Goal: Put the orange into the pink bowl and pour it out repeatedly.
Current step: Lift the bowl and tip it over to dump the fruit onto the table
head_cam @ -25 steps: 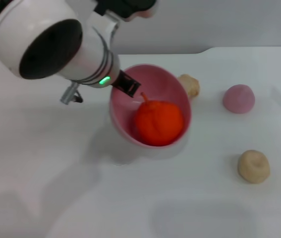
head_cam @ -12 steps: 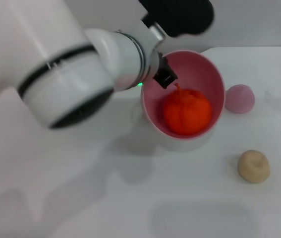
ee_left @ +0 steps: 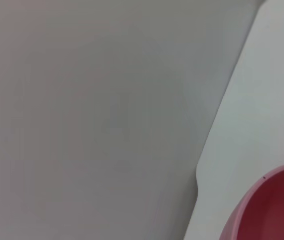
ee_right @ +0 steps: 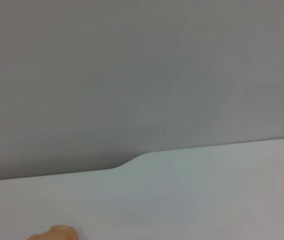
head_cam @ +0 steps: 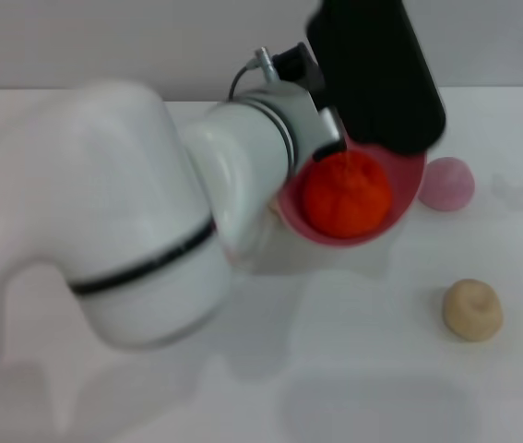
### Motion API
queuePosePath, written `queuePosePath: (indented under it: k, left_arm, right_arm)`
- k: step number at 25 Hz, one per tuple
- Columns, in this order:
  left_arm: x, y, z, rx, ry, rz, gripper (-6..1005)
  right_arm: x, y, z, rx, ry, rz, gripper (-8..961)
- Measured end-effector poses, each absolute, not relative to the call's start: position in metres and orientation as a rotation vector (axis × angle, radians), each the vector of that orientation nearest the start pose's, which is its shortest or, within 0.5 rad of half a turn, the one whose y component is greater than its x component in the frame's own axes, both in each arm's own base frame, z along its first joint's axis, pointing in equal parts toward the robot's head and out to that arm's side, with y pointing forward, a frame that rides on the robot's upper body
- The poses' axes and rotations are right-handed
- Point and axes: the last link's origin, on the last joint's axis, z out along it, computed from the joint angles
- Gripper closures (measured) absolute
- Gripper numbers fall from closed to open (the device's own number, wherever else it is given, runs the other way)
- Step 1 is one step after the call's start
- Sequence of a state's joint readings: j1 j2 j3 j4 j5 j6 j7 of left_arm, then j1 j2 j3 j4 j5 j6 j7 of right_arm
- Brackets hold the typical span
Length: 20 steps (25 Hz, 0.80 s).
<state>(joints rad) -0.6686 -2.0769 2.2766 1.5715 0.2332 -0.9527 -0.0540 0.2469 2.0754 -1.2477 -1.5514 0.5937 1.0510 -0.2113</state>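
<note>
1. our left gripper (head_cam: 335,138) sits at the near rim of the pink bowl (head_cam: 407,189) and seems to carry it, since the bowl rides tilted above the table (head_cam: 353,369); its fingers are mostly hidden behind the black wrist housing and the big white arm, but they are pinched on the rim.
2. the orange (head_cam: 346,194) lies inside the bowl, resting against its lower wall, bumpy skin facing our head camera.
3. our left wrist view shows only a slice of the bowl's rim (ee_left: 262,210) against the white table and grey wall.
4. we judge the loading step done: the fruit is in the bowl. the pour is what remains; the bowl is tipped but the fruit has not left it.
5. a mauve dome (head_cam: 447,183) sits just beside the bowl's right side, and a tan lump (head_cam: 471,309) lies nearer us, apart from both.
6. our right gripper is out of sight; its wrist camera sees only table, wall and the edge of a tan lump.
</note>
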Motion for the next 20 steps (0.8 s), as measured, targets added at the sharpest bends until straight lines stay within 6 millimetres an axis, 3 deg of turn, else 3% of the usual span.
queuePosePath:
  k: [14, 20]
  left_arm:
    - [-0.045, 0.313, -0.096, -1.954, 0.609, 0.273, 957]
    - [-0.047, 0.305, -0.100, -1.896, 0.701, 0.257, 957]
  right_arm:
    - [0.248, 0.358, 0.079, -1.857, 1.302, 0.194, 310]
    - [0.248, 0.358, 0.079, -1.855, 1.305, 0.194, 310]
